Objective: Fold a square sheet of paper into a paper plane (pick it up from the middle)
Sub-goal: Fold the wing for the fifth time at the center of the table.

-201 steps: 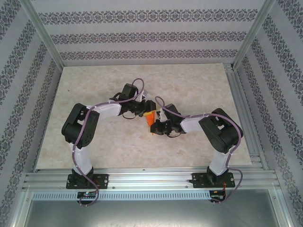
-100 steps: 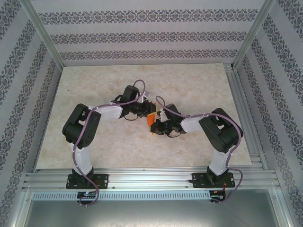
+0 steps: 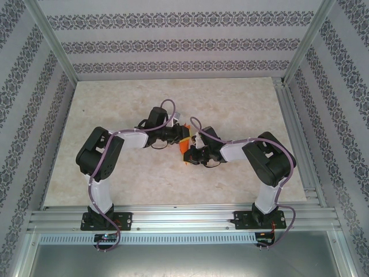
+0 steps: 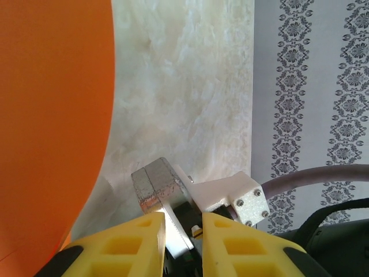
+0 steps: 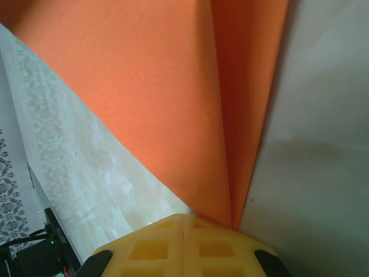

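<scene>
Paper [image 5: 144, 86], plain orange, sits pinched between right fingers [image 5: 150, 245].

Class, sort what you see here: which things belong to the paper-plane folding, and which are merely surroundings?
Part of the job: orange paper, creased; right gripper, shut on it; left gripper, open beside it.
Just there: table; patterned walls; metal frame.
</scene>
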